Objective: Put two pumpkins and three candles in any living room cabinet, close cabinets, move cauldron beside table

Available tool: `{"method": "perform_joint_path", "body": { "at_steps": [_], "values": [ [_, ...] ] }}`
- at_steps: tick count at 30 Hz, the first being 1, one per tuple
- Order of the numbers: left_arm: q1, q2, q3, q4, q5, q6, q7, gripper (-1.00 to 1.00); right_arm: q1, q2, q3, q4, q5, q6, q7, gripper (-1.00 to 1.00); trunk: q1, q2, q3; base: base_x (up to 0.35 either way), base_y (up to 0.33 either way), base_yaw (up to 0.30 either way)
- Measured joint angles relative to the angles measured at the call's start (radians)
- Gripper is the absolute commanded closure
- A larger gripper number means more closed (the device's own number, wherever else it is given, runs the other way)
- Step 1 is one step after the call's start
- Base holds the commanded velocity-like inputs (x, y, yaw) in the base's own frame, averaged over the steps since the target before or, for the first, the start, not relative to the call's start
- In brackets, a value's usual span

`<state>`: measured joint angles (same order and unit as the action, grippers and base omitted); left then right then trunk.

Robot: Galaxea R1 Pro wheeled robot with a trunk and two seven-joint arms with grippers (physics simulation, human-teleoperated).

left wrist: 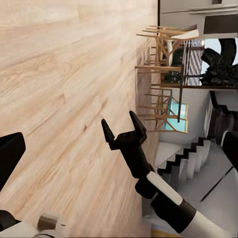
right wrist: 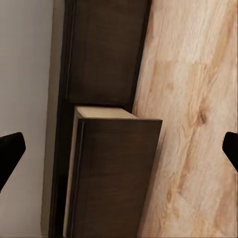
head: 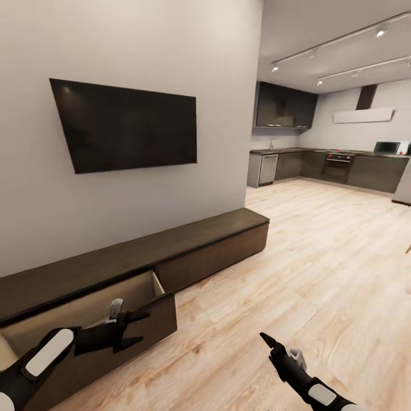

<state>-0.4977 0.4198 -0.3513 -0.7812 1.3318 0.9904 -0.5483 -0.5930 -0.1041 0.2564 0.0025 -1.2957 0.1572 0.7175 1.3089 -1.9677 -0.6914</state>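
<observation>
We stand facing the cabinet (head: 188,245), the long dark unit that runs along the wall under the wall-mounted television (head: 128,125). Its nearest drawer (head: 108,328) is pulled out toward us, and we can see its pale inner walls; from the head view we cannot see to its bottom, so we cannot tell whether anything lies inside. The right wrist view looks down on the same drawer front (right wrist: 116,173), standing proud of the closed fronts beside it.

Our left gripper (head: 127,330) hovers just over the drawer's front edge, its two dark fingers spread and nothing between them. Our right gripper (head: 273,344) hangs over the wooden floor (head: 319,268), well apart from the cabinet; in the left wrist view (left wrist: 124,130) its fingers stand apart and empty too.

No pumpkin, candle or cauldron is visible near the cabinet. Beyond the far end of the cabinet the room opens into a kitchen (head: 337,162), and the left wrist view catches wooden chairs (left wrist: 158,74) and a staircase (left wrist: 183,158) across the floor.

We judge that the step in hand concerns this open drawer: either it awaits more items, or it is ready to close. If the items are all stowed, the next move calls for setting the left gripper flat against the drawer front and pushing it flush with the cabinet. Otherwise we must turn away and go fetch what is left.
</observation>
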Motion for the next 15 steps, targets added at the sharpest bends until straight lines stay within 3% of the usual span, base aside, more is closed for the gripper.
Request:
{"method": "perform_joint_path", "body": {
  "at_steps": [3,7,10,15],
  "values": [
    [0.000,0.001,-0.004,-0.005,-0.008,0.000,0.000,-1.00,0.000,0.000,0.000,0.000,0.000,-0.009,-0.002,-1.00,-0.012,0.021,0.009,0.000,0.000,-0.276],
    [0.000,0.000,0.000,-0.009,-0.052,-0.001,0.000,-1.00,0.000,0.000,0.000,0.001,0.001,-0.012,-0.006,-1.00,-0.027,0.049,0.022,-0.025,0.000,-0.276],
    [-0.001,0.002,0.007,-0.013,-0.081,-0.001,0.001,-1.00,0.000,0.000,0.000,0.002,0.000,-0.014,-0.012,-1.00,-0.038,0.070,0.031,-0.228,0.000,-0.276],
    [-0.004,0.005,0.008,-0.073,-0.094,-0.001,0.012,-1.00,0.001,0.000,0.000,0.016,0.000,-0.031,-0.016,-1.00,-0.057,0.105,0.047,-0.212,0.000,-0.277]
  ]
}}
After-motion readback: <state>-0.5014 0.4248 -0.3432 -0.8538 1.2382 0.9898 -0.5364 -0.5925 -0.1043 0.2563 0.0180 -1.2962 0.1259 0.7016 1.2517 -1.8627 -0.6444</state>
